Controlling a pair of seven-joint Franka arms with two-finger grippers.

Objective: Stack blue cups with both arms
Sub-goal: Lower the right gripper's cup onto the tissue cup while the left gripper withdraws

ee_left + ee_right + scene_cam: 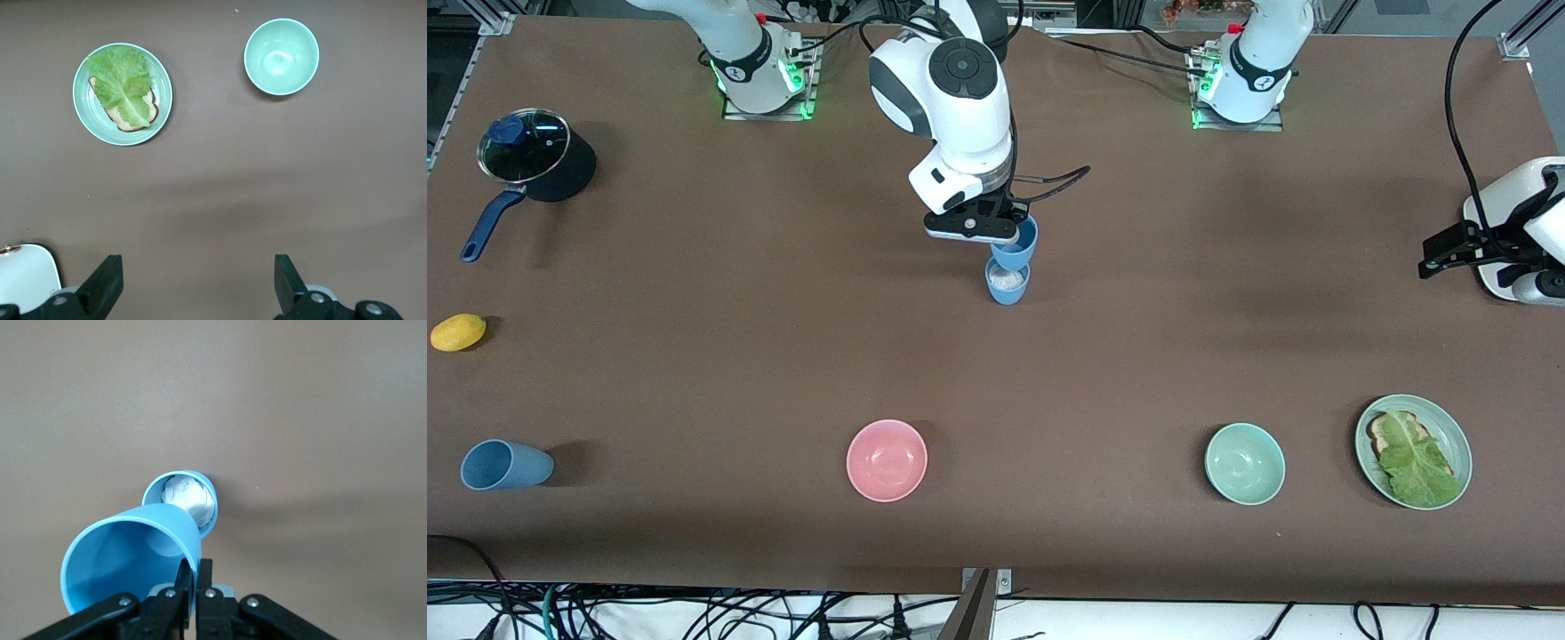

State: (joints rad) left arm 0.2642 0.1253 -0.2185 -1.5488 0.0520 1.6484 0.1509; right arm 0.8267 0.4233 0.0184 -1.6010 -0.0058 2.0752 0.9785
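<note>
The right arm's black two-finger gripper hangs over the middle of the brown table, its fingers pinched on the rim of a small matte light-blue cup. That cup is held tilted in the air, its base just above the mouth of a second light-blue cup, which stands upright on the table with something whitish inside (the right wrist view shows it as a crumpled white lump). I cannot tell whether the two cups touch.

A third light-blue cup stands upright near the front camera, at the right arm's end of the table.

The left arm's gripper waits over its own end of the table, jaws spread wide and holding nothing, above bare tabletop near a mint-green bowl and a green plate with lettuce on bread.
</note>
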